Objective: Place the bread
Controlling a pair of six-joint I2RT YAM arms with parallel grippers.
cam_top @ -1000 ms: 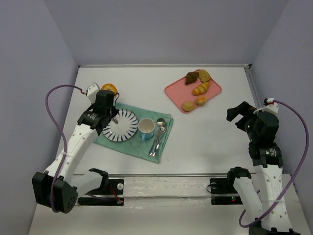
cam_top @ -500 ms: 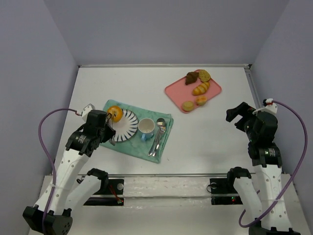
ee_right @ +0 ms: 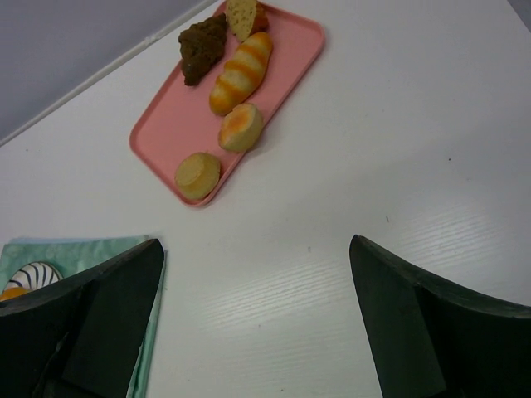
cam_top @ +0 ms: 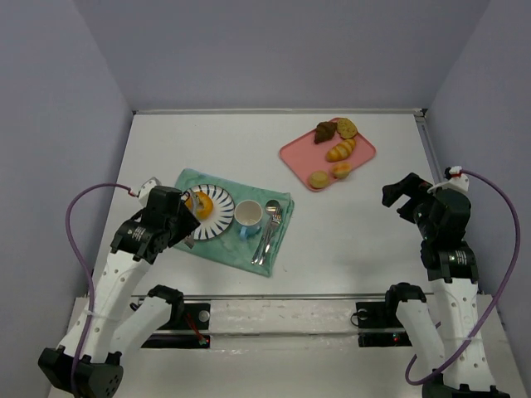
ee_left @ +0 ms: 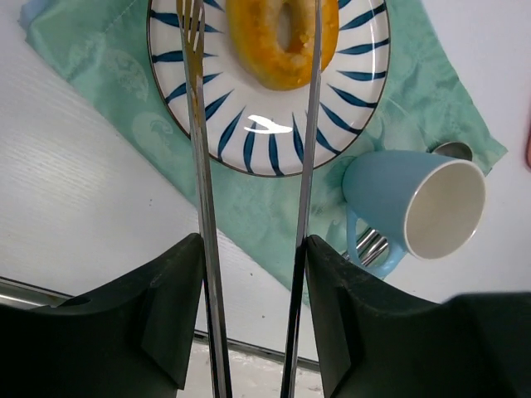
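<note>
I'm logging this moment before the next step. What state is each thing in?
bread: lying flat on the plate, not gripped
plate: on the cloth, bearing the bread
left gripper: part open, holding tongs astride the bread
mug: upright, empty
cutlery: lying beside the mug
tray: holding several pastries
right gripper: open, empty

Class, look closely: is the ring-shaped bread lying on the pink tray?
No, the ring-shaped bread lies on the striped plate on the green cloth.
</note>
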